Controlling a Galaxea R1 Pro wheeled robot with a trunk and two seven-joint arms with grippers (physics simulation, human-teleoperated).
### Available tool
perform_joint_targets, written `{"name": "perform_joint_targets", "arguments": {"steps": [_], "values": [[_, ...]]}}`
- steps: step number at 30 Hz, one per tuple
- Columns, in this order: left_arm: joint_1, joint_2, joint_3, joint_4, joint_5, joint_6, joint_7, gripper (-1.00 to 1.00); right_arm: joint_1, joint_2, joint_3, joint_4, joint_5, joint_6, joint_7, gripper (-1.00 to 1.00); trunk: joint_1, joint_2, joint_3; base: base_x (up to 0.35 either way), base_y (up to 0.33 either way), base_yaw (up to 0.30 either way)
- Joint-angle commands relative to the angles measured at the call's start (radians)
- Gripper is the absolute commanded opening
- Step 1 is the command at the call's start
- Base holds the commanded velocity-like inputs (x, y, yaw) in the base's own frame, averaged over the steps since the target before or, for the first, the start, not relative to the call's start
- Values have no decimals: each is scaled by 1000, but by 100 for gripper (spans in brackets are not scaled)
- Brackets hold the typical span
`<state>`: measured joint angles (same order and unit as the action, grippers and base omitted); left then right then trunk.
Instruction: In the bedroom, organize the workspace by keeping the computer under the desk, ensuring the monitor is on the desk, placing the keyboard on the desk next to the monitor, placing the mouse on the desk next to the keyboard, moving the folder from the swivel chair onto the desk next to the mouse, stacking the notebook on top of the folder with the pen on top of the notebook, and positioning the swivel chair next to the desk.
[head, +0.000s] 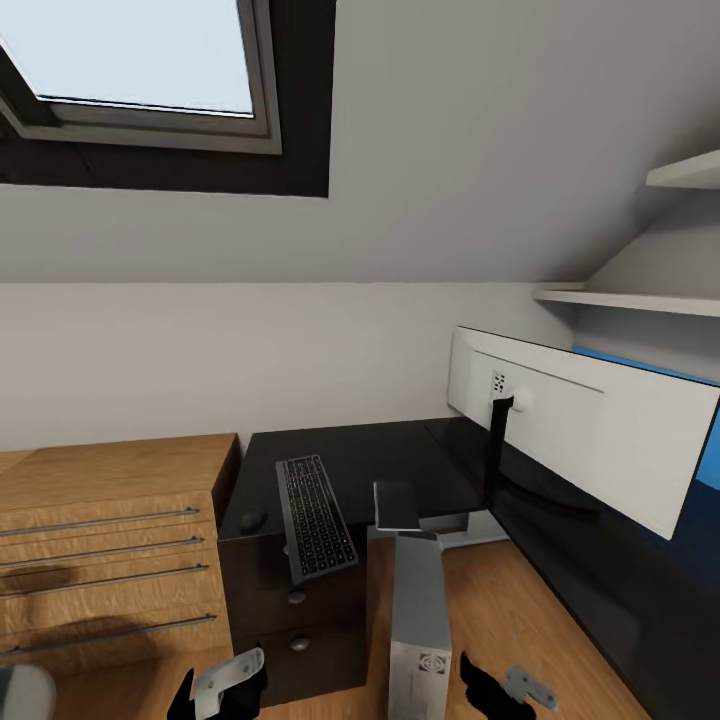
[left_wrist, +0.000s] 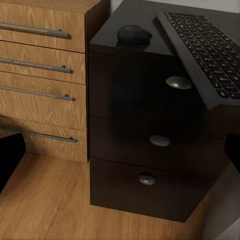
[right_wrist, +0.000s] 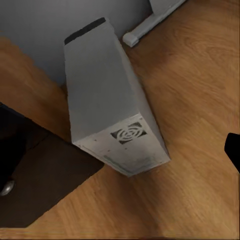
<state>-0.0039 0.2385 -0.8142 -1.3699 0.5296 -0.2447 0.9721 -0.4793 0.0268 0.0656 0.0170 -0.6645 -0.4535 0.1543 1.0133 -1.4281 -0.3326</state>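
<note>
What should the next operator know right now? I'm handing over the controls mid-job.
Left pincer and right pincer: low in the head view, holding nothing; whether they are open is unclear.
On the desk: monitor, keyboard with its near end hanging over the front edge, mouse beside it.
Computer stands on the floor in the desk's leg space, partly sticking out.
A small grey flat thing lies on the desk edge, possibly the notebook.
Left: folder, pen, chair, stacking; maybe push the keyboard back.

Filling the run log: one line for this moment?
keyboard overhanging desk | mouse beside it | computer on floor
</note>
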Motion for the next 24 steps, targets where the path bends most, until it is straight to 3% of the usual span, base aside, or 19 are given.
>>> {"name": "perform_joint_targets", "arguments": {"steps": [1, 17, 18, 19, 21, 22, 24], "values": [[-1, 1, -2, -1, 7, -5, 2, 100, 7, 3, 12, 3, 65, -4, 5, 100, 0, -1, -1, 0, 0, 0], [-1, -1, -3, -3, 6, -6, 2, 100, 10, 13, 25, 3, 162, -4, 7, 100, 0, -1, -1, 0, 0, 0], [-1, -1, -3, -3, 6, -5, 2, 100, 10, 14, 26, 3, 185, -4, 6, 100, 0, -1, -1, 0, 0, 0], [-1, -2, -2, -3, 9, -3, 2, 100, 10, 15, 28, 3, 251, -3, 2, 100, 4, -8, -4, 0, 0, 0], [-1, -2, -1, -2, 12, -3, 2, 100, 10, 16, 28, 3, 259, -3, 1, 100, 12, -22, -10, 0, 0, 0], [-1, -2, 2, 2, 61, 1, 0, 100, 10, 19, 29, 3, 272, -2, -2, 100, 15, -29, -13, 0, 0, 0], [-1, -3, 2, 12, 77, 3, 0, 100, 10, 19, 29, 3, 274, -2, -2, 100, 23, -43, -20, 0, 0, 0]]}}
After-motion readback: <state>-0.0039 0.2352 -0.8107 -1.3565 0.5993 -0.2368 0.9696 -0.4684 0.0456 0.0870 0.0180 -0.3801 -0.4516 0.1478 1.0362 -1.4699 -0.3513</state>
